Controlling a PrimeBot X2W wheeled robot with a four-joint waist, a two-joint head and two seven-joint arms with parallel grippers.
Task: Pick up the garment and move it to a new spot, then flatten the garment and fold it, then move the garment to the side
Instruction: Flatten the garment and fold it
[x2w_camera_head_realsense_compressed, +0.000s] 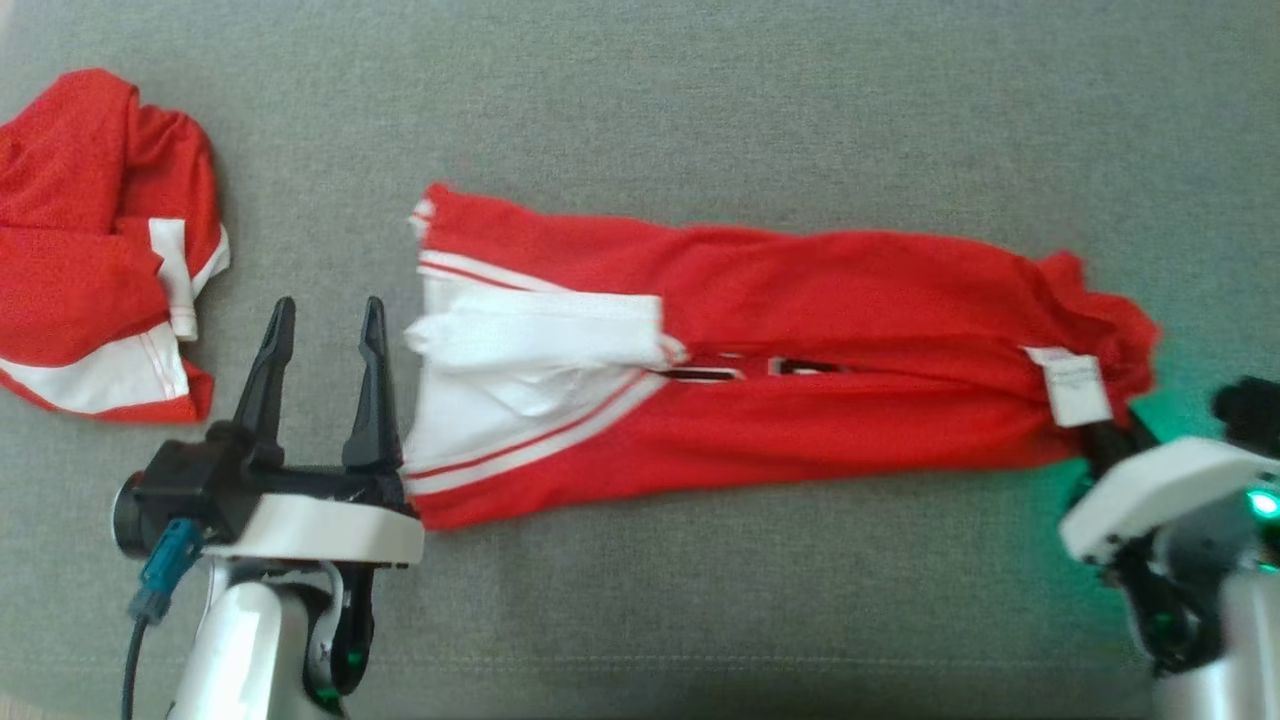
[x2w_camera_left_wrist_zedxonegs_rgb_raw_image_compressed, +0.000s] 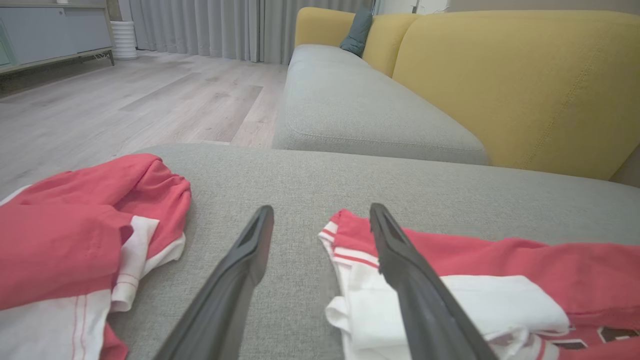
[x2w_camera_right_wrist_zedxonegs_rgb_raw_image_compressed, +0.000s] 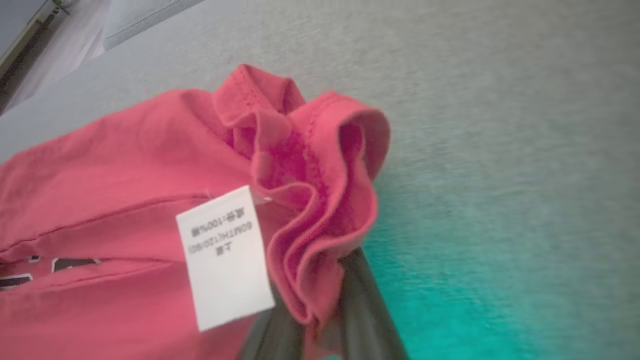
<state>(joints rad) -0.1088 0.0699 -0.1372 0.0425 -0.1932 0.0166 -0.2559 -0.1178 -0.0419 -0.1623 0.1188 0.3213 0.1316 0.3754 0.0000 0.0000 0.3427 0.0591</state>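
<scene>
Grey upholstery (x2w_camera_head_realsense_compressed: 700, 100) spreads across the whole head view, and the garment (x2w_camera_head_realsense_compressed: 800, 290), red with white trim, lies stretched over its middle in a long, narrow, lengthwise fold. The left gripper (x2w_camera_head_realsense_compressed: 325, 310) sits at the lower left just beside the garment's white-trimmed end, jaws spread wide and gripping nothing. At the lower right the right gripper (x2w_camera_head_realsense_compressed: 1110, 438) meets the garment's opposite end, close under a white care label (x2w_camera_head_realsense_compressed: 1078, 385), with a green glow on the fabric around it. A second red and white garment (x2w_camera_head_realsense_compressed: 80, 220) lies crumpled at the upper left, well apart from the first.

From the left wrist, the two dark fingers (x2w_camera_left_wrist_zedxonegs_rgb_raw_image_compressed: 240, 270) stand parted over the grey cushion; the right-hand one overlaps the garment's striped white end, while the crumpled second garment sits off to the left. Beyond are a yellow sofa back (x2w_camera_left_wrist_zedxonegs_rgb_raw_image_compressed: 525, 85), a pale wooden floor (x2w_camera_left_wrist_zedxonegs_rgb_raw_image_compressed: 125, 105) and grey curtains (x2w_camera_left_wrist_zedxonegs_rgb_raw_image_compressed: 200, 25).

From the right wrist, the garment's red hem is bunched into ruffles and pinched between that gripper's dark fingers (x2w_camera_right_wrist_zedxonegs_rgb_raw_image_compressed: 360, 310), jaws clenched on the cloth, with the label hanging just beside the grip
</scene>
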